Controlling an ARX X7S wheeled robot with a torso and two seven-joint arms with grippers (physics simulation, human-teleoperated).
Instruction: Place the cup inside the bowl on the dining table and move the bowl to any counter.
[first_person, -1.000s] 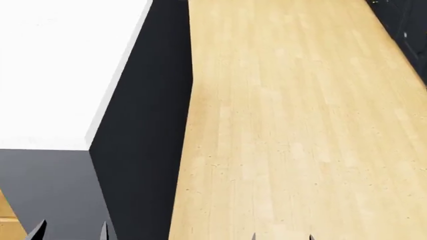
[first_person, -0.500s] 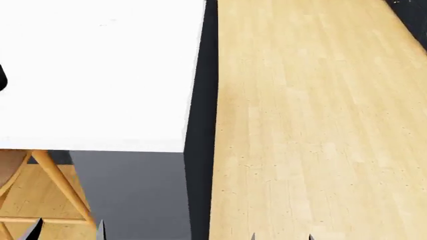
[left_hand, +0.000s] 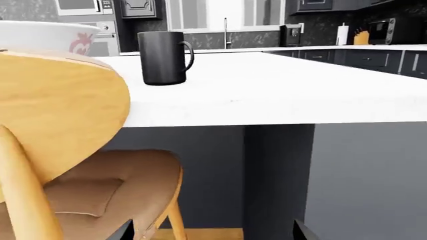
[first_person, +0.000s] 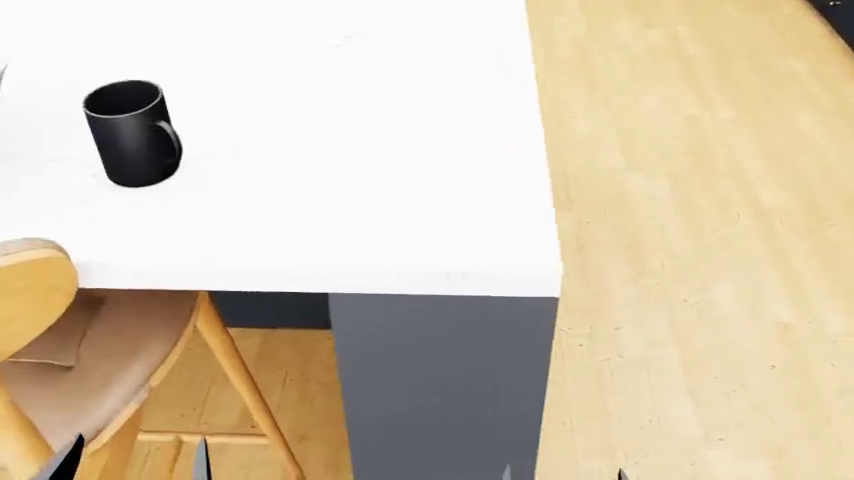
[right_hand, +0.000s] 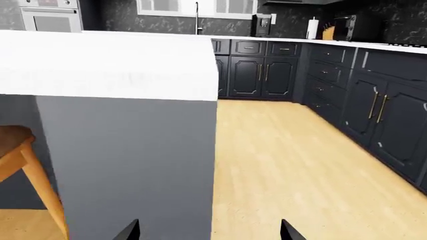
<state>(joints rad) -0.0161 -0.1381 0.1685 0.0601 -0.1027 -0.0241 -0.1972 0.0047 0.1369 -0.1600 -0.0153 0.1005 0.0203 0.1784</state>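
Observation:
The black cup (first_person: 131, 133) stands upright on the white dining table (first_person: 374, 180), near its left part in the head view. In the left wrist view the cup (left_hand: 163, 57) stands on the dining table (left_hand: 280, 85), and the rim of the white bowl (left_hand: 43, 36) shows beside it, partly behind a chair back. My left gripper (left_hand: 213, 235) is open, low in front of the table's near side with nothing between its fingers. Below the table's corner my right gripper (right_hand: 210, 232) is open and holds nothing. In the head view only the tips of the left gripper (first_person: 138, 460) and right gripper (first_person: 563, 472) show.
A wooden chair (first_person: 80, 350) stands against the table's near side, close to my left gripper; its back (left_hand: 53, 110) fills part of the left wrist view. Light wood floor (first_person: 694, 250) runs to the right of the table. Dark cabinets (right_hand: 347, 70) under a white counter (right_hand: 387, 47) line the far wall.
The head view has swung left: the table slid rightwards in the picture, and the cup and the wooden chair have come into view. Both grippers' tips keep their places at the bottom edge.

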